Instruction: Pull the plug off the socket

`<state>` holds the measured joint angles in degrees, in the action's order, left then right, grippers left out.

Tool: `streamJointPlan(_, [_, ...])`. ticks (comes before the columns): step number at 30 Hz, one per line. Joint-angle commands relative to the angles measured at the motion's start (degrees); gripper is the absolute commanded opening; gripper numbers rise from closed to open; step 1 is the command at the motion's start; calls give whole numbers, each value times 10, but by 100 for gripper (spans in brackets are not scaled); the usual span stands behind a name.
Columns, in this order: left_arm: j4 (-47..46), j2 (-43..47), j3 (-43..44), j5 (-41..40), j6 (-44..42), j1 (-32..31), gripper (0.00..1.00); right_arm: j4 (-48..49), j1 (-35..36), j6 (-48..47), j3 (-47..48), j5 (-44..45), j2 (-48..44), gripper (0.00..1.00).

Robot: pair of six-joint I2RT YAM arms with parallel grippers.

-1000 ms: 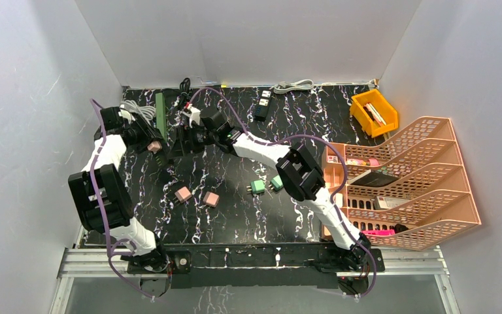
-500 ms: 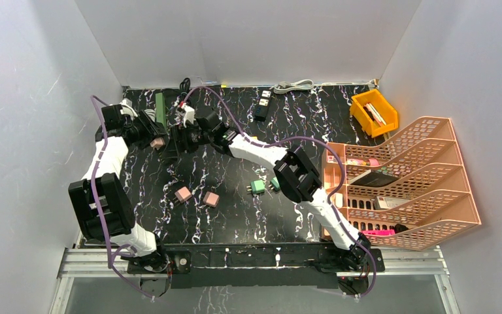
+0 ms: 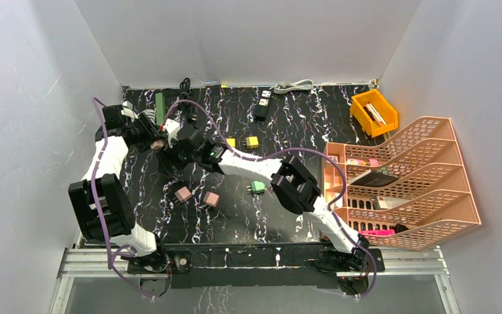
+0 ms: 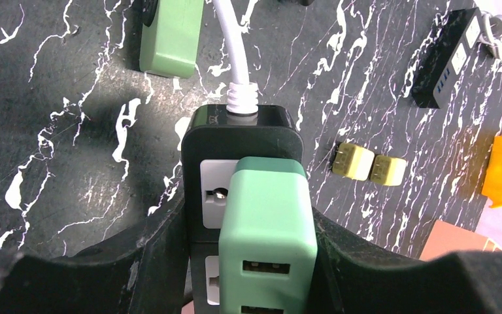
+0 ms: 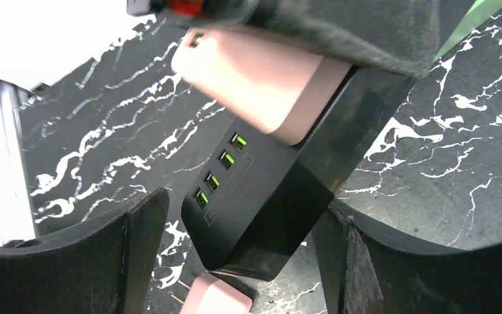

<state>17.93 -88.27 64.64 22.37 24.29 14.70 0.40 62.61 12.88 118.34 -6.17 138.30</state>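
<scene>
A black power strip [image 4: 248, 127] with a white cable is held above the table at the far left. A green USB plug [image 4: 268, 216] sits in one of its white sockets. A pink plug [image 5: 255, 85] sits in the face with the lit USB ports. My left gripper [image 4: 248, 219] is shut across the strip: one finger lies on the strip's side over the pink plug, the other against the green plug. My right gripper [image 5: 242, 209] is open around the strip's [image 5: 281, 196] lower end, with its right finger touching and its left finger apart. In the top view the two grippers [image 3: 159, 141] [image 3: 175, 149] meet.
Two loose pink plugs [image 3: 183, 194] [image 3: 211, 199], a green one [image 3: 257, 187] and yellow ones [image 3: 251, 142] lie on the table. A black strip [image 3: 262, 104] and a green strip [image 3: 160, 108] are at the back. A yellow bin [image 3: 374, 112] and an orange file tray [image 3: 431, 196] stand on the right.
The right gripper has moved a little left and nearer to the arm bases. The yellow plugs, hidden under the right arm before, now show.
</scene>
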Motion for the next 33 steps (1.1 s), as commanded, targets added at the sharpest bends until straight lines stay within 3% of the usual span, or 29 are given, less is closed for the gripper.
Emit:
streamJointPlan(1, [-10, 42, 28, 25, 8, -6, 0, 58, -36, 79, 49, -81, 1, 85])
streamJointPlan(5, [-11, 53, 23, 29, 6, -6, 0, 93, -70, 149, 33, -131, 1, 85])
streamJointPlan(10, [-11, 54, 18, 12, 1, -6, 0, 111, -75, 117, -23, -114, -42, 91])
streamJointPlan(14, [-26, 57, 12, 29, 11, -6, 0, 99, -78, 132, 4, -133, -23, 92])
streamJointPlan(17, [-27, 67, 10, 30, 3, -7, 0, 109, -87, 173, 28, -175, 4, 90])
streamJointPlan(22, [-27, 74, 3, 24, -7, -6, 0, 223, -111, 259, -16, -267, 2, 86])
streamJointPlan(29, [-47, 79, -8, 39, -4, -6, 0, 327, -143, 375, -31, -326, 19, 93])
streamJointPlan(33, [-48, 85, -12, 40, -6, -8, 0, 302, -144, 399, 26, -332, 47, 98])
